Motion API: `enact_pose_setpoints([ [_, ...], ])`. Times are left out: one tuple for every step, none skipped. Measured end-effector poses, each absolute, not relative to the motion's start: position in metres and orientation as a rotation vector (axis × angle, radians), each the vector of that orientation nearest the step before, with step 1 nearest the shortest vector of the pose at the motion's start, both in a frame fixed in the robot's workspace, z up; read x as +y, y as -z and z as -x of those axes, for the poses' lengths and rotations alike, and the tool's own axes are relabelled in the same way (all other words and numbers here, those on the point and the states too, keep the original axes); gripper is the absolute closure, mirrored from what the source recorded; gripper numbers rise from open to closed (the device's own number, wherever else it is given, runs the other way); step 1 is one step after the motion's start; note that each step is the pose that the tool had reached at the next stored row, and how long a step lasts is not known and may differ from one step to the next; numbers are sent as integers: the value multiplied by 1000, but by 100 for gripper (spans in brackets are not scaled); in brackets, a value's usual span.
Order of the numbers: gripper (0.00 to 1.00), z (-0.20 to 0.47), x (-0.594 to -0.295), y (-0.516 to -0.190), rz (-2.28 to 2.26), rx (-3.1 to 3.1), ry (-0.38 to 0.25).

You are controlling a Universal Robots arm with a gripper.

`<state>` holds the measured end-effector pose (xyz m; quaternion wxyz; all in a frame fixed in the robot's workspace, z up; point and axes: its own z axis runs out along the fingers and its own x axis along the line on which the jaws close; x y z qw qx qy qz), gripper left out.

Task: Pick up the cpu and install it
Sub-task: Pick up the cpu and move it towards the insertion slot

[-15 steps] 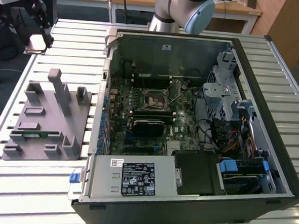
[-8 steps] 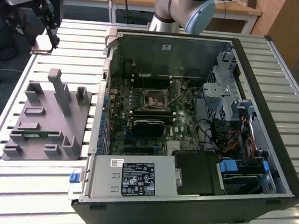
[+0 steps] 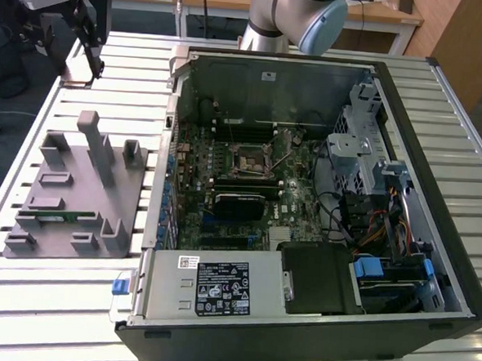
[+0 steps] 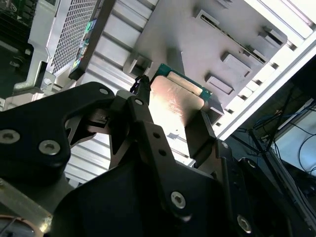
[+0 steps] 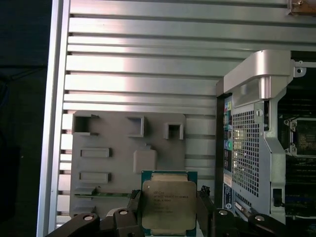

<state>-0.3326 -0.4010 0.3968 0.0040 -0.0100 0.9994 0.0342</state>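
One pincer (image 3: pixel 86 66) hung at the exterior view's far left, above the slatted surface (image 3: pixel 45 299), well apart from the open case (image 3: pixel 296 347) and its socket (image 3: pixel 250 159). In the second wrist view, its fingers (image 4: pixel 148 133) were clamped on the cpu (image 4: pixel 173 103) by opposite edges. In the first wrist view, the cpu (image 5: pixel 168 205) hovered over the grey holder (image 5: pixel 118 143). So thin an edge grip could probably let it slip or twist, and a skewed chip might bend socket pins.

The cpu (image 5: pixel 168 205) is capped in dull, brushed silvery metal, while the parts tray (image 5: pixel 118 139) is moulded in matt grey plastic.
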Motion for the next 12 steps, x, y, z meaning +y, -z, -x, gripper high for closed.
enact_pose_setpoints([
  [47, 331, -401, -397, 31, 3132, -107],
  [47, 329, -401, -397, 31, 3132, -107],
  [47, 328, -401, -397, 31, 3132, -107],
  [47, 326, -401, -397, 31, 3132, -107],
  [47, 324, -401, -397, 31, 3132, -107],
  [47, 323, -401, -397, 31, 3132, -107],
  [47, 322, -401, -397, 31, 3132, -107],
  [47, 321, -401, -397, 31, 3132, -107],
  [47, 320, -401, -397, 31, 3132, -107],
  [47, 319, -401, -397, 31, 3132, -107],
  [47, 318, -401, -397, 31, 3132, -107],
  [47, 317, -401, -397, 31, 3132, -107],
])
